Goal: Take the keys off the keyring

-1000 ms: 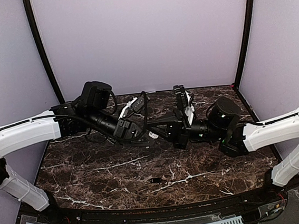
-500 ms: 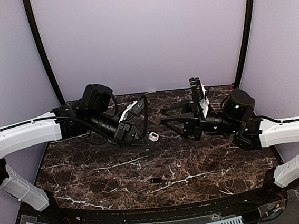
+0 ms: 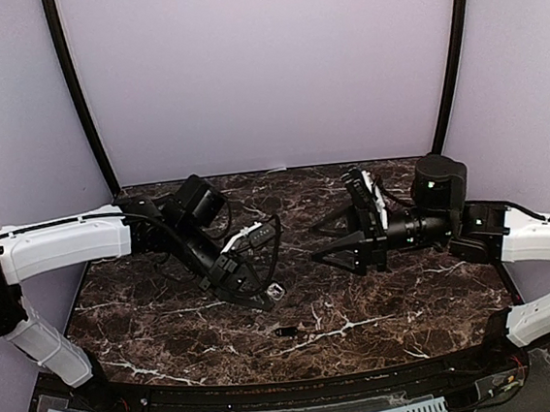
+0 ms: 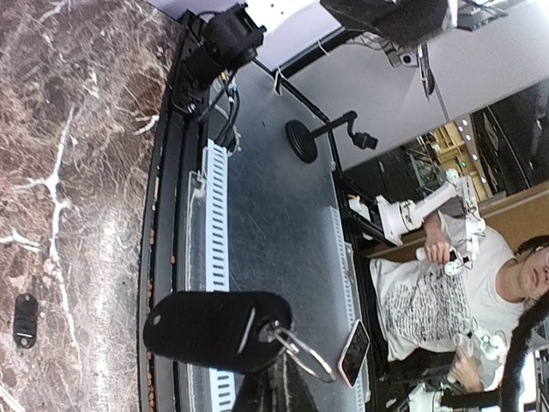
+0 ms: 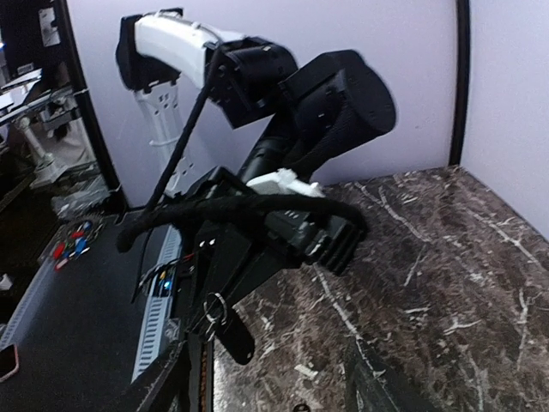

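Marble table under both arms. Right gripper sits right of the left gripper, fingers spread, empty. I read the left gripper as clamped on the keyring, with the hanging key at its tip. Loose key lies just nearside of it.

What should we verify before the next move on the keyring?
1. Grip: left end effector shut on the keyring: ok.
2. Target: hanging key dangles from the keyring, exposed: ok.
3. Free arm: right end effector open, empty: ok.
4. Gap between the two end effectors: ok.
5. Removed piece: loose key lies on the table, apart from both arms: ok.
6. Further keys on the keyring: cannot tell.
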Controlling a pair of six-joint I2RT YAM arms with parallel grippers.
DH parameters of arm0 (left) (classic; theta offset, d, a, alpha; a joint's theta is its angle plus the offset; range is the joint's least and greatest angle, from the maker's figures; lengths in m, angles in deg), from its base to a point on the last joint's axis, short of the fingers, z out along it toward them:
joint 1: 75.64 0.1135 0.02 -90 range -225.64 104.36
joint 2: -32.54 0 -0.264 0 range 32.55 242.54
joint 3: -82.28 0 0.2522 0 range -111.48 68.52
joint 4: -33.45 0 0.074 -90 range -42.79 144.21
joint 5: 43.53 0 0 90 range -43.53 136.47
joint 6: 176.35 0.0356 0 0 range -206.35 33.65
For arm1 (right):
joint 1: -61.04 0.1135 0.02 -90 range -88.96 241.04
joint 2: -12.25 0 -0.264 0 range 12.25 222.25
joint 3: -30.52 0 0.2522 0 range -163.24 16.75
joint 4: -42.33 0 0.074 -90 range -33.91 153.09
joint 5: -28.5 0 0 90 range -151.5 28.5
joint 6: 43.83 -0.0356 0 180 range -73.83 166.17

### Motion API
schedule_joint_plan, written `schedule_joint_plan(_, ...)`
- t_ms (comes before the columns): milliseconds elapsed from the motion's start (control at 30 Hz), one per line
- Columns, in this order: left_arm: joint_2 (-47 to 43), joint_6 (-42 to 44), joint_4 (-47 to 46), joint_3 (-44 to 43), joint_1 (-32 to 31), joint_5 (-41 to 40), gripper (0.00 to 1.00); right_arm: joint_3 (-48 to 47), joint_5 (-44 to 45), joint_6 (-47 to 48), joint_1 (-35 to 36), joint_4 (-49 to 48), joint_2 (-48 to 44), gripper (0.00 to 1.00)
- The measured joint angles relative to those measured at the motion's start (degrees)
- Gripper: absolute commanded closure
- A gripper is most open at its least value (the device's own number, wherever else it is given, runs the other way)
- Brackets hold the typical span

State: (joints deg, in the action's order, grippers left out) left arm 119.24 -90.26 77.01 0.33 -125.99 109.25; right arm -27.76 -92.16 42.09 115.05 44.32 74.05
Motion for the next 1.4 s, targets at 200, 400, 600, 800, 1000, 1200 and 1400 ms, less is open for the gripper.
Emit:
schedule_joint_plan(200,3.04,6.71,2.58,-0.02,-0.02,3.48,1.00,-4.37,-9.16,1.90,1.49,7.02,7.52,0.44)
schedule_joint_plan(400,3.37,11.89,2.16,0.00,-0.02,4.33,1.00,-6.58,-13.25,3.04,3.72,9.25,11.52,0.44)
schedule_joint_plan(600,4.72,16.09,2.40,0.81,-0.02,5.38,1.00,-5.38,-13.51,0.74,4.13,4.50,13.49,0.49)
schedule_joint_plan(800,4.72,16.85,2.40,2.14,-0.02,5.86,1.00,-4.70,-14.01,-2.47,5.33,-1.53,17.00,0.56)
schedule_joint_plan(1000,4.74,16.87,2.25,2.14,0.00,6.03,1.00,-4.96,-16.22,-4.04,5.62,-3.89,20.81,0.61)
schedule_joint_plan(1200,4.79,16.87,2.01,2.14,-0.02,6.45,1.00,-5.40,-17.55,-5.20,5.64,-5.18,21.90,0.49)
schedule_joint_plan(1400,5.01,16.98,2.01,2.14,-0.02,6.93,1.00,-5.64,-17.53,-5.66,5.64,-6.80,21.90,0.54)
